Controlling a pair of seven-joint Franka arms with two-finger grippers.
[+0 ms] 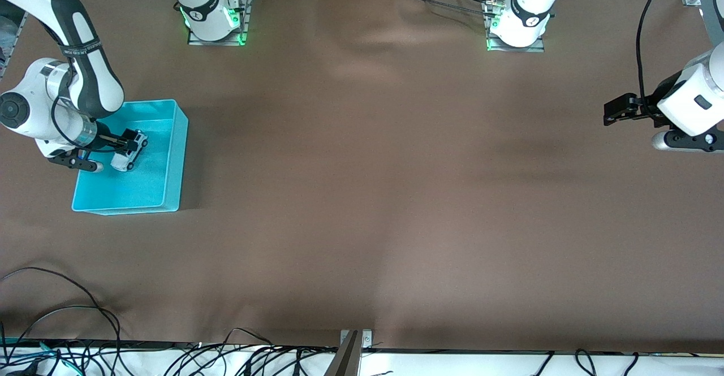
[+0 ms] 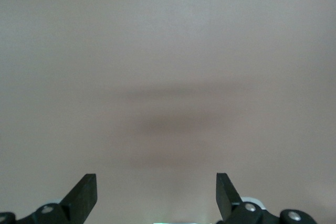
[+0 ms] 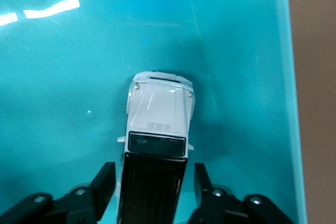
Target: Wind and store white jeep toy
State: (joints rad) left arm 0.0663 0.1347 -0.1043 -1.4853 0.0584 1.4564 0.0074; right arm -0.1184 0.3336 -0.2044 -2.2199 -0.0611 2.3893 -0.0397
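Cyan plastic catches the eye first: a shallow cyan bin [image 1: 164,195] sits at the right arm's end of the brown cloth table [image 1: 362,195], at about nine o'clock in the front view. On its floor stands the white jeep toy [image 3: 157,129], black roof up, close to the bin wall. The right gripper [image 1: 129,140] is down inside the bin with a finger on either side of the jeep's rear; a thin gap shows on each side, so the jaws look released. The left gripper [image 2: 156,195] waits at about three o'clock over bare cloth, its jaws spread wide with nothing between them.
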